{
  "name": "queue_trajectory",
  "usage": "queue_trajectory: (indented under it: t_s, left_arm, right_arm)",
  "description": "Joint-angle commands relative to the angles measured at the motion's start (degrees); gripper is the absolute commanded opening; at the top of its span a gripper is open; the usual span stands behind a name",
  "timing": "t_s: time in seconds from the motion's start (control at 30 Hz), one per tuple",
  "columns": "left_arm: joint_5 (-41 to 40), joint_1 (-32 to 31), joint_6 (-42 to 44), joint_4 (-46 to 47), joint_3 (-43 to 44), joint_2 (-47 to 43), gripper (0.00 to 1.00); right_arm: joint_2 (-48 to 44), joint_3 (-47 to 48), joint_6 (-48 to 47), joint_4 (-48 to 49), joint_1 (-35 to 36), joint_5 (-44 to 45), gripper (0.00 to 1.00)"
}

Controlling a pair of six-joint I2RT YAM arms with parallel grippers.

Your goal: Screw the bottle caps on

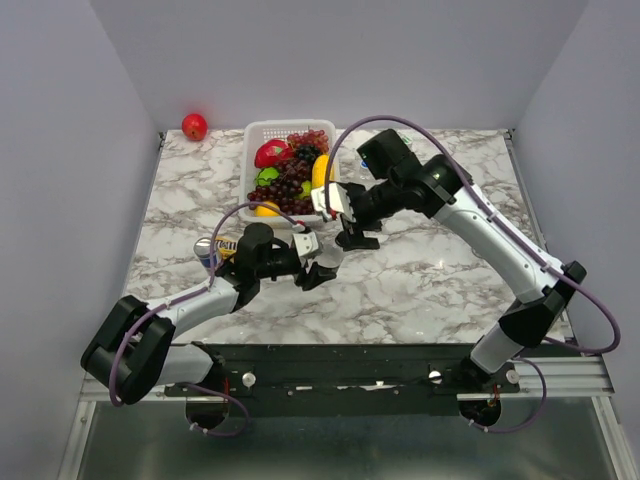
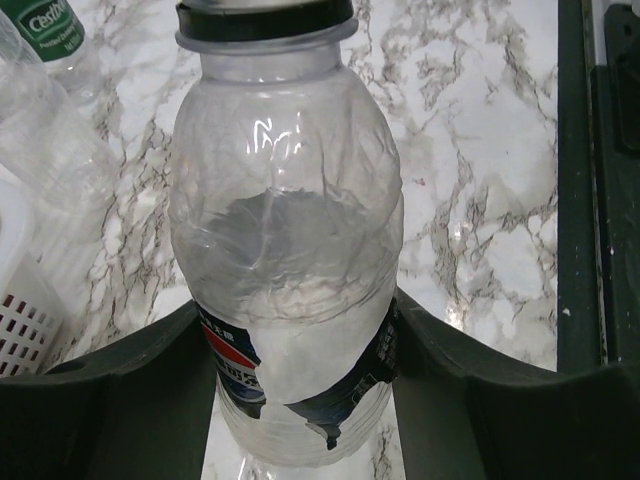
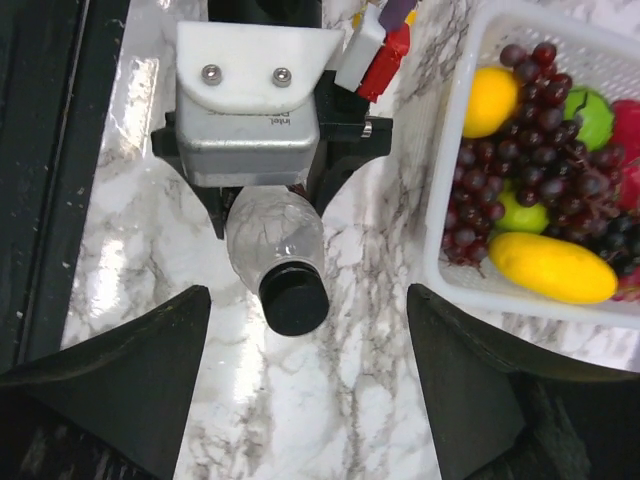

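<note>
A clear plastic bottle [image 2: 285, 220] with a torn blue label sits between my left gripper's [image 2: 297, 325] fingers, which are shut on its lower body. A black bottle cap [image 3: 293, 298] sits on the bottle's neck; the same cap [image 2: 265, 18] shows at the top of the left wrist view. My right gripper [image 3: 308, 300] hovers over the cap, open wide. Its two fingers [image 3: 130, 360] stand on either side of the cap without touching it. In the top view the left gripper [image 1: 318, 270] and right gripper [image 1: 357, 238] meet at the table's middle. A blue cap shows at the back, behind the right gripper.
A white basket [image 1: 255, 135] of fruit stands at the back, just right of the bottle in the right wrist view [image 3: 440, 270]. A red apple [image 1: 194, 126] lies at the back left. A drink can [image 1: 207, 250] stands by the left arm. A second clear bottle [image 2: 45, 60] with a green label lies nearby.
</note>
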Motion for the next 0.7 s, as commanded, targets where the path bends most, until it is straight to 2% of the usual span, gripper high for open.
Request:
queue_trajectory:
  t_s: [0.0,0.03,0.17,0.4,0.67]
  left_arm:
    - [3.37,0.18,6.51,-5.75,1.43,-0.31,0.0]
    - [4.33,0.18,7.39,-7.42,1.52,-0.57,0.0]
    - [5.92,0.27,12.84,-12.17,2.84,-0.83,0.0]
    - [7.06,0.27,17.24,-16.22,5.21,-0.75,0.0]
    - [7.85,0.27,18.65,-17.81,6.27,-1.19,0.0]
  right_arm:
    - [-7.65,-5.18,-12.93,-0.15,-0.61,-4.25,0.86]
    - [-8.9,-9.64,-14.96,0.56,-0.78,-3.99,0.84]
    - [-11.29,-14.51,-23.83,0.57,-0.7,-3.46,0.8]
    - [-9.71,-13.82,-27.1,-1.02,-0.7,-5.39,0.75]
    - [-7.6,-12.15,-29.91,-4.35,-0.7,-6.27,0.64]
